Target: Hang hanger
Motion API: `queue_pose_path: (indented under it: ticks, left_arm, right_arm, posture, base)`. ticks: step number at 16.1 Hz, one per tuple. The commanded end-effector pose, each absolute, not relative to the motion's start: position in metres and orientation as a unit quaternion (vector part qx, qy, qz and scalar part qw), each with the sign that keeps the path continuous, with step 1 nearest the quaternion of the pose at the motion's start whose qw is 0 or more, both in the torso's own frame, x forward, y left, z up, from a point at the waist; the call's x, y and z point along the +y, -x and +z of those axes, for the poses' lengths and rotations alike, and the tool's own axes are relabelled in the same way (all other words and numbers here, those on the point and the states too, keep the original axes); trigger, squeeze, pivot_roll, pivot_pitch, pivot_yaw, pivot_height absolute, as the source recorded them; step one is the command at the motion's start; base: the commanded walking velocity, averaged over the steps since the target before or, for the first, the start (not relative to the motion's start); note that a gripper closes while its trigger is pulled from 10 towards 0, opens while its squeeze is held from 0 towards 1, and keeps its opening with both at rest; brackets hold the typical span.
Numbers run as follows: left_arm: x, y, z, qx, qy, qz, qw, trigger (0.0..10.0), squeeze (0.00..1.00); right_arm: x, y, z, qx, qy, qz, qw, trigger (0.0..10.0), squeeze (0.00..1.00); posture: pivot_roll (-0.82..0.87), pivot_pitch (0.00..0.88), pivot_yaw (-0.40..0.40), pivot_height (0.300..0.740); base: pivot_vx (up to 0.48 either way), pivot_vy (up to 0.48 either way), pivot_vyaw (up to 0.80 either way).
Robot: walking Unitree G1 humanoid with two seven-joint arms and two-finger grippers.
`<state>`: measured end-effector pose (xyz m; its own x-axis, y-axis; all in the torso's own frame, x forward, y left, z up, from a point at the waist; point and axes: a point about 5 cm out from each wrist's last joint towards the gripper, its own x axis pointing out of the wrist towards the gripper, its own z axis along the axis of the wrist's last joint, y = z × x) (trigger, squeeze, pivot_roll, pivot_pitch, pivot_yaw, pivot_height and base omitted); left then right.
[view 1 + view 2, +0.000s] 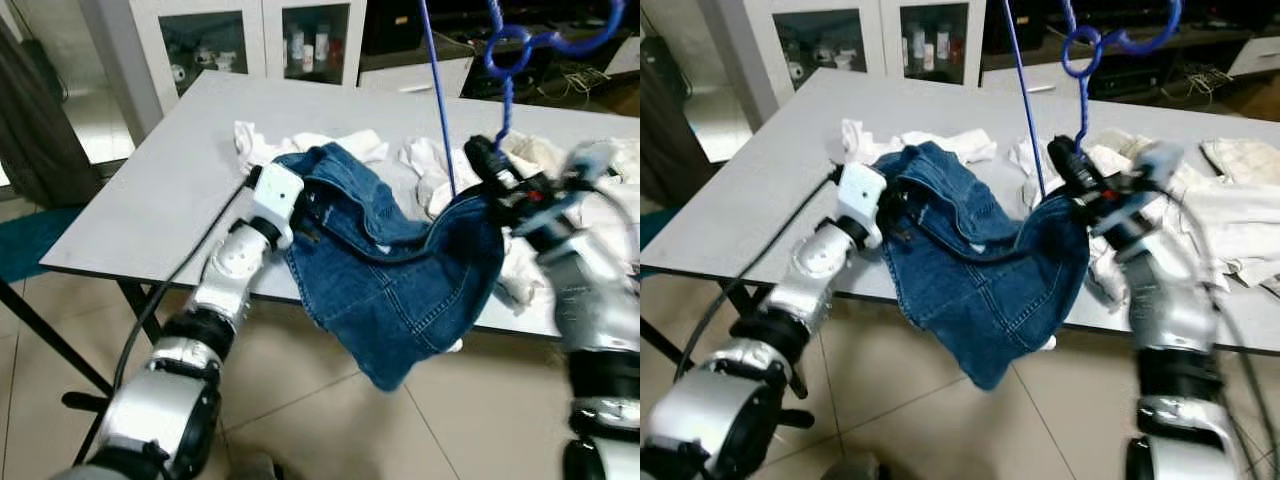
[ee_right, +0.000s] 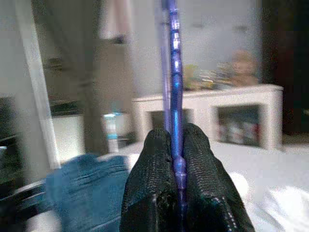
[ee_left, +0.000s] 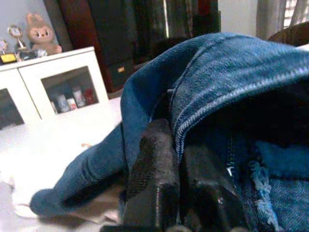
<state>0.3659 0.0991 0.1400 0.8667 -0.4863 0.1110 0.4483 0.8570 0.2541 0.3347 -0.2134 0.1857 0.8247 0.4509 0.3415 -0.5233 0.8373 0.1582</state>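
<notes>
Both grippers are clamped: the right gripper (image 2: 177, 159) on the blue hanger (image 1: 440, 110), the left gripper (image 3: 181, 188) on the denim garment (image 1: 390, 270) draped off the table's (image 1: 150, 180) front edge. Judging by this, the garment is only partly on the hanger and hanging is left.

Looks like someone's living room: a white glass-door cabinet (image 1: 255, 40) with knick-knacks, a plush bunny (image 3: 42, 34) on top (cute), tiled floor (image 1: 300, 390), laundry-strewn table (image 1: 150, 190).

My textured matt black fingers (image 2: 166, 183) pinch a glossy blue plastic hanger (image 1: 540, 45); denim shorts (image 1: 395, 265) coarse with pale stitching and a frayed edge, white cloth (image 1: 300, 145) soft, grey table (image 1: 160, 190) smooth and matt.
</notes>
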Motion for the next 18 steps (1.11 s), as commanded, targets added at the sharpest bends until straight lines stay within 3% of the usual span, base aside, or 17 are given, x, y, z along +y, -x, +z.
queue_pose_path:
  ticks: [1,4,9,11,14,16,18]
  left_arm:
    - [0.098,-0.364,0.138,-0.087,-0.113,-0.238,0.961,10.0,0.00]
    - [0.098,-0.360,0.132,-0.082,-0.109,-0.227,0.964,10.0,0.00]
    - [0.090,-0.359,0.130,-0.079,-0.105,-0.219,0.967,10.0,0.00]
    - [0.089,-0.358,0.130,-0.080,-0.103,-0.216,0.968,10.0,0.00]
    - [0.093,-0.356,0.125,-0.076,-0.096,-0.198,0.973,10.0,0.00]
    - [0.097,-0.355,0.124,-0.072,-0.093,-0.189,0.975,10.0,0.00]
    - [0.097,-0.356,0.124,-0.073,-0.094,-0.189,0.975,10.0,0.00]
  right_arm:
    - [-0.225,-0.342,0.188,-0.158,-0.125,0.182,0.962,10.0,0.00]
    - [-0.235,-0.352,0.195,-0.190,-0.178,0.090,0.961,10.0,0.00]
    - [-0.229,-0.374,0.240,-0.277,-0.247,0.030,0.928,10.0,0.00]
    - [-0.233,-0.377,0.244,-0.280,-0.251,0.012,0.926,10.0,0.00]
    - [-0.237,-0.376,0.231,-0.254,-0.196,-0.026,0.947,10.0,0.00]
    - [-0.233,-0.368,0.237,-0.276,-0.126,0.020,0.952,10.0,0.00]
    - [-0.225,-0.357,0.251,-0.292,-0.102,0.123,0.943,10.0,0.00]
  posture:
    - [0.12,0.000,-0.019,0.740]
    - [0.12,0.000,-0.019,0.740]
    - [0.12,0.000,-0.028,0.740]
    - [0.12,0.000,-0.037,0.740]
    - [0.12,0.000,-0.044,0.740]
    - [0.12,0.000,-0.044,0.740]
    - [0.11,0.000,-0.041,0.740]
  base:
    - [0.000,0.000,0.00]
    - [0.000,0.000,0.00]
    - [0.000,0.000,0.00]
    - [0.000,0.000,0.00]
    - [0.000,0.000,0.00]
    - [0.000,0.000,0.00]
    - [0.000,0.000,0.00]
